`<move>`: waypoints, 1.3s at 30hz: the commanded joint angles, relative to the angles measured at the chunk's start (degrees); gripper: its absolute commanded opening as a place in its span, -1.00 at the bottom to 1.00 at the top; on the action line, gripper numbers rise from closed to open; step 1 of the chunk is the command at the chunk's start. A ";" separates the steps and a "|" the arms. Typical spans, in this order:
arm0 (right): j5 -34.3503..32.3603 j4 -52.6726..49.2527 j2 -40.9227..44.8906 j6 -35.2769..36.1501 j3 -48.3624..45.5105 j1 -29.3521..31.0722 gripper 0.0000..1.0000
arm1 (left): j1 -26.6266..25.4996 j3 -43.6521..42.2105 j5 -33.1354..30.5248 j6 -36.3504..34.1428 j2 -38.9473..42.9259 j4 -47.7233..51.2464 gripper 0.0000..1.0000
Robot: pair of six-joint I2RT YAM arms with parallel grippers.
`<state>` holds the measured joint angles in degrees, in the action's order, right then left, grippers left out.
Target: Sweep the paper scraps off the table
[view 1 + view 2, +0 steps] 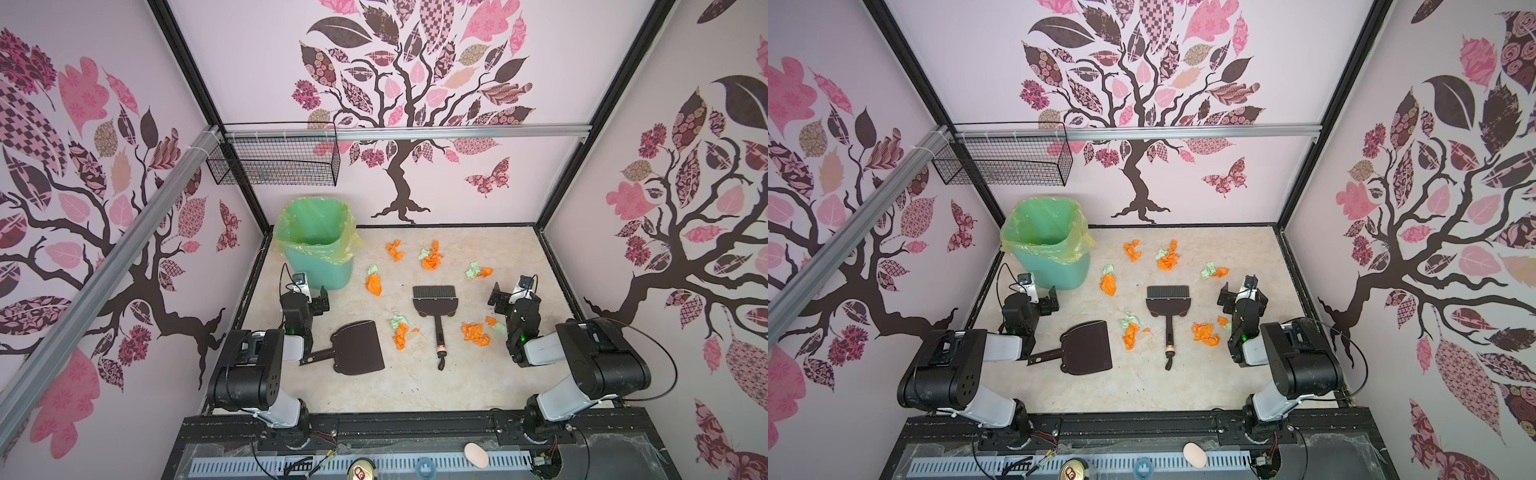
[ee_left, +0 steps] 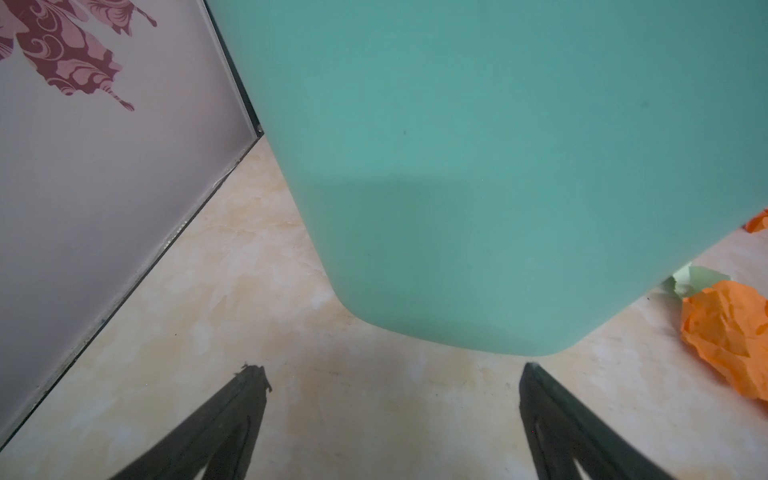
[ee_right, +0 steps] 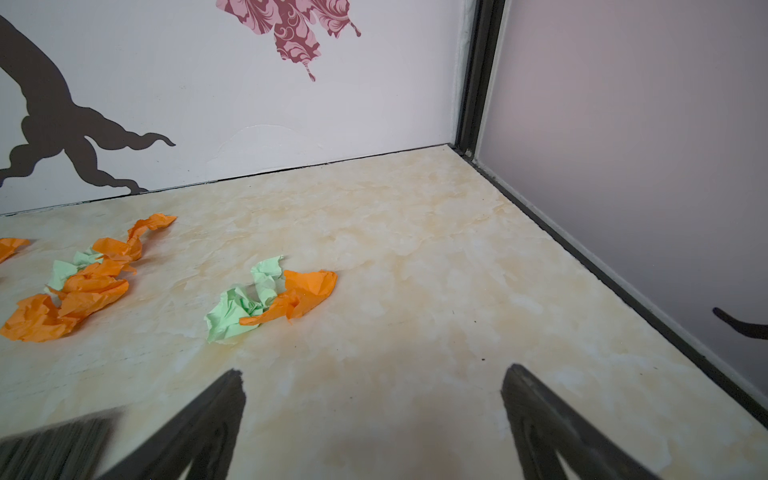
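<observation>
Risks ahead of first grab, nothing swept yet. Left tool [image 2: 390, 374] spread wide, empty, parked just near of green bin [image 1: 318, 249]; right tool [image 3: 372, 374] equally wide, empty, at right of counter [image 1: 415, 386], near brush [image 1: 434, 301] head. Paper scraps [image 1: 430, 257] in about six orange-and-green clumps on middle and far counter: three along far side, one just right of bin, two nearer, either side of brush handle. Dustpan [image 1: 359, 347] flat at near left, handle running left to just beside left arm's own forearm: cramped reach, so expect a glancing pinch and pan skating off on smooth surface. Brush handle thin, flat on counter, pointing near: shallow grip likely, then twisting in jaws on first stroke. Wads light and springy: expect flicking past pan lip under fast strokes, or packing into far corners against walls, hard to dig out. Near-right clump just beside right arm: watch for scatter from any elbow swing. Bin close ahead of left tool: risk of nudging it on lift-out. Loose yellow liner draped over bin rim: possible snag for pan edge at dump, with spill back onto counter. Go slow, short strokes toward pan.
</observation>
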<state>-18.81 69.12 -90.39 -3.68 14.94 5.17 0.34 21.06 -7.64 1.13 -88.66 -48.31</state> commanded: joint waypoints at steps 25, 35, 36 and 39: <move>-1.56 -1.39 3.50 0.21 0.61 -0.02 0.99 | 3.79 23.12 19.19 -10.18 29.47 49.42 0.83; 18.22 -62.96 46.04 -23.72 15.23 1.30 1.00 | 4.85 17.42 24.84 -20.82 44.97 66.70 0.95; 18.75 -68.64 47.17 -25.09 17.62 4.10 1.00 | 4.85 15.87 25.35 -20.25 46.70 67.23 0.95; -0.23 -86.33 45.73 -25.18 26.64 24.72 1.00 | 4.86 12.86 26.70 -18.20 49.74 69.03 0.94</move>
<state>-12.40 8.16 -42.76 -24.53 37.50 17.37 4.99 37.04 15.99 -16.99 -40.47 15.70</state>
